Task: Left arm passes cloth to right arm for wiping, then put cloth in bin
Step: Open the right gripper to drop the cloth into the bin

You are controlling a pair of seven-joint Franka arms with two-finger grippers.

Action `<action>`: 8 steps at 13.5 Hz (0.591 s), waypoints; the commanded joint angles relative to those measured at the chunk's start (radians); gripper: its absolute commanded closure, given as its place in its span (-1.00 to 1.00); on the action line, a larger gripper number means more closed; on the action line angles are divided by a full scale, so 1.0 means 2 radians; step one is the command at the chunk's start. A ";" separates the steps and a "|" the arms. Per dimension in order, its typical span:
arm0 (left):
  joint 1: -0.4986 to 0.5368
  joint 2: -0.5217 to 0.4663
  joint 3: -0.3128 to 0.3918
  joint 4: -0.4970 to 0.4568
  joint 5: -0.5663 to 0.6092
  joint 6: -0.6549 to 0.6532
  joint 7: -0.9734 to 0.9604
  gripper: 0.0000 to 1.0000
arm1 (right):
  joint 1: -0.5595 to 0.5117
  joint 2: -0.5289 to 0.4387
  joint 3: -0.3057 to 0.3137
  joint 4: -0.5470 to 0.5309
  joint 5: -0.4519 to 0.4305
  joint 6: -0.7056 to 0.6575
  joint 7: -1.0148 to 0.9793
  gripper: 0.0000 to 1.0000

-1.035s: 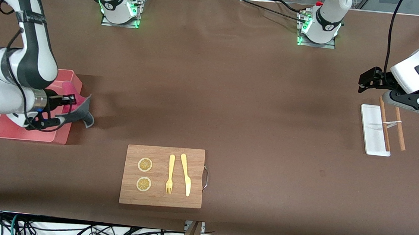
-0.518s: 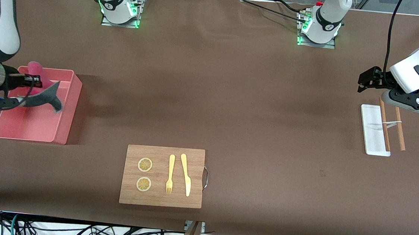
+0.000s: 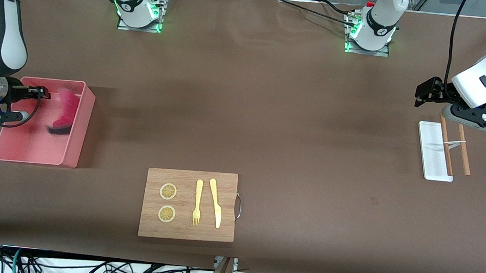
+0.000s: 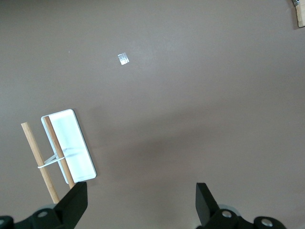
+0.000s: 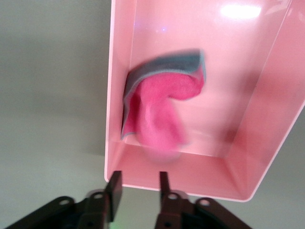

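Note:
The crimson-pink and grey cloth (image 3: 64,109) shows blurred inside the pink bin (image 3: 83,119), close to the wall that faces the table's middle. In the right wrist view the cloth (image 5: 162,112) lies bunched in the bin (image 5: 267,119), apart from the fingers. My right gripper (image 3: 47,93) hangs over the bin's rim at the right arm's end, open with nothing between its jaws (image 5: 138,177). My left gripper (image 3: 419,98) waits open above the table at the left arm's end, beside the white tray; its jaws (image 4: 141,200) stand wide and empty.
A wooden cutting board (image 3: 188,204) with two lemon slices, a fork and a knife lies near the front edge. A white tray (image 3: 432,151) with two wooden sticks (image 3: 463,147) across it sits under the left arm. A small silver scrap (image 4: 123,58) lies on the brown table.
My right gripper carried the cloth over the bin toward the right arm's end, then opened. The cloth has left the fingers and dropped into the bin. The left arm has not moved.

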State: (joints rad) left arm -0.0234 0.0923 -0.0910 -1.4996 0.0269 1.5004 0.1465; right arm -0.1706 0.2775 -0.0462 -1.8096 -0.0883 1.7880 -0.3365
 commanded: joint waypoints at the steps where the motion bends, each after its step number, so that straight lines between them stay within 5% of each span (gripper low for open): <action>1: 0.002 -0.002 -0.001 0.008 -0.007 -0.011 0.003 -1.00 | -0.001 -0.025 -0.001 -0.003 0.002 0.000 -0.006 -1.00; 8: 0.002 -0.002 -0.001 0.008 -0.007 -0.011 0.003 -1.00 | 0.032 -0.128 0.018 0.004 0.049 -0.031 0.048 -1.00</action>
State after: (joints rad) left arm -0.0234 0.0923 -0.0920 -1.4990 0.0269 1.4992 0.1465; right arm -0.1268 0.1000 -0.0119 -1.7937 -0.0387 1.7706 -0.2814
